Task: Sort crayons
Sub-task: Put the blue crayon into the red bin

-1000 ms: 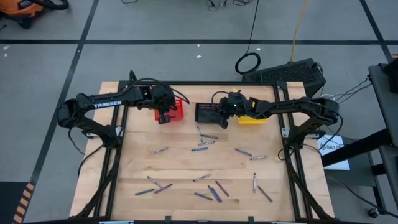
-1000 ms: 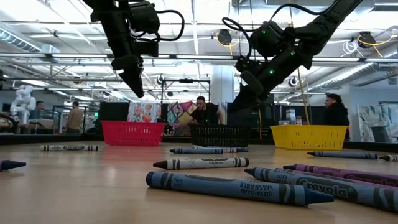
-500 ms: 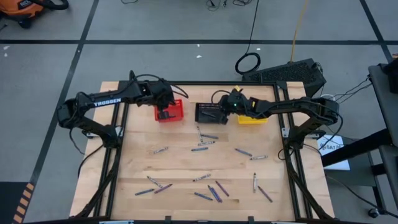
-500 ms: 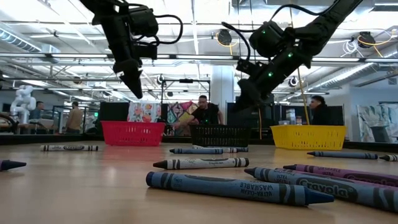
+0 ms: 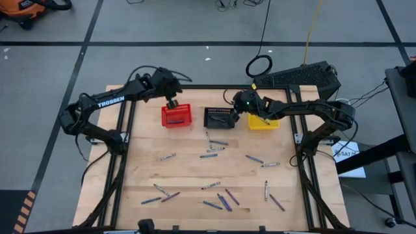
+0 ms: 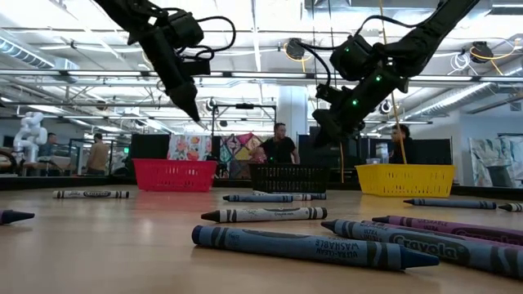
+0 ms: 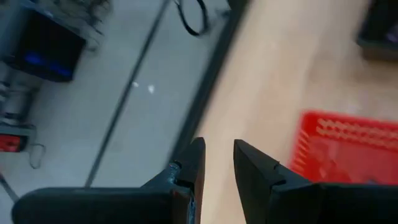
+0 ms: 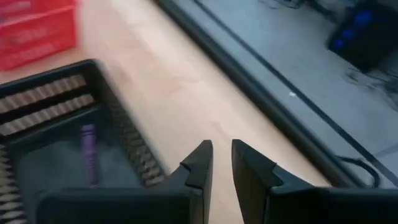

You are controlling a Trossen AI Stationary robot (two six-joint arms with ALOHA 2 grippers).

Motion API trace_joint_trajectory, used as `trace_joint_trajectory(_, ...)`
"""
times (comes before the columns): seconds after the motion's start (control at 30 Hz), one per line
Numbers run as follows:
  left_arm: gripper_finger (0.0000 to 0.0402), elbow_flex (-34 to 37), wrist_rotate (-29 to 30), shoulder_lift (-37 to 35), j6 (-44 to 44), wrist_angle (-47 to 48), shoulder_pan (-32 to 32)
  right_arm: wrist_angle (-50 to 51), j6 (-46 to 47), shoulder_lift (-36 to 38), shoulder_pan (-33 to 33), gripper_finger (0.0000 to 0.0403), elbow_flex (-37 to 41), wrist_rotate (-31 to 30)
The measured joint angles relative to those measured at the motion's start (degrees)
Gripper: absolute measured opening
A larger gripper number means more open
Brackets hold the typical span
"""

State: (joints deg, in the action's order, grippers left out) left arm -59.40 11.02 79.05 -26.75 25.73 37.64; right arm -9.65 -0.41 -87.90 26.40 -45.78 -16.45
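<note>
Jaws on both arms stand slightly parted with nothing between them, so I read each gripper as released and empty. I see the left gripper (image 5: pixel 171 102) raised above the far edge of the red basket (image 5: pixel 176 116), and the right gripper (image 5: pixel 244 104) raised beside the black basket (image 5: pixel 218 117) and the yellow basket (image 5: pixel 263 122). My judgement is that both arms hang high over the row of baskets because a drop has just been made and each must now go out for another stick. One purple crayon (image 8: pixel 88 154) lies inside the black basket; a crayon lies inside the red basket as well.

Most crayons (image 5: pixel 209 156) are scattered loose over the middle and near part of the wooden table (image 5: pixel 140 172), well apart from the baskets, in blue, purple and grey. A grey one (image 6: pixel 263 214) and a blue one (image 6: pixel 315 247) lie nearest the low camera. I judge the sorting to be at an early stage.

Beyond the table a grey floor carries black tape lines, a coiled cable (image 5: pixel 259 65) and a dark case (image 5: pixel 305 77). Several people (image 6: pixel 280 149) stand in the bright workshop behind.
</note>
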Motion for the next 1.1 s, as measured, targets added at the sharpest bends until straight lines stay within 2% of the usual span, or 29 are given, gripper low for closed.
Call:
trace_joint_trajectory(0.13, 0.008, 0.0, -1.45, 0.0, -0.76, -5.12, 2.56, -0.02, 3.24, 0.0, 1.94, 0.0048, 0.0, -0.13)
trace_joint_trajectory(0.3, 0.008, 0.0, -2.61, 0.0, -4.08, -5.84, 4.07, 0.73, 5.26, 0.67, 2.9, 0.0048, 0.0, -0.05)
trace_joint_trajectory(0.57, 0.008, 0.0, -4.25, 0.0, -3.95, -4.06, 2.29, 18.32, 6.55, 8.78, 1.02, 0.0047, -5.24, 0.55)
trace_joint_trajectory(0.63, 0.008, 0.0, -5.15, 0.0, -3.19, -2.18, 1.16, 21.15, 7.98, 11.15, 0.48, 0.0048, -5.42, 4.37)
trace_joint_trajectory(0.73, 0.008, 0.0, -5.91, 0.02, -2.1, -0.74, -0.91, 23.38, 10.78, 13.44, -0.17, 0.0048, -5.44, 13.24)
trace_joint_trajectory(0.83, 0.008, 0.0, -9.03, 0.02, -0.76, 0.46, -3.32, 25.8, 13.08, 14.14, -1.14, 0.0047, -5.44, 19.68)
trace_joint_trajectory(1.0, 0.008, 0.0, -14.42, 0.02, 2.5, 4.15, -7.79, 30.16, 16.58, 13.75, -3.67, 0.0047, -5.44, 25.13)
trace_joint_trajectory(1.1, 0.008, 0.0, -15.0, 0.02, 4.99, 7.87, -10.99, 31.56, 18.18, 13.2, -5.74, 0.0047, -5.44, 25.46)
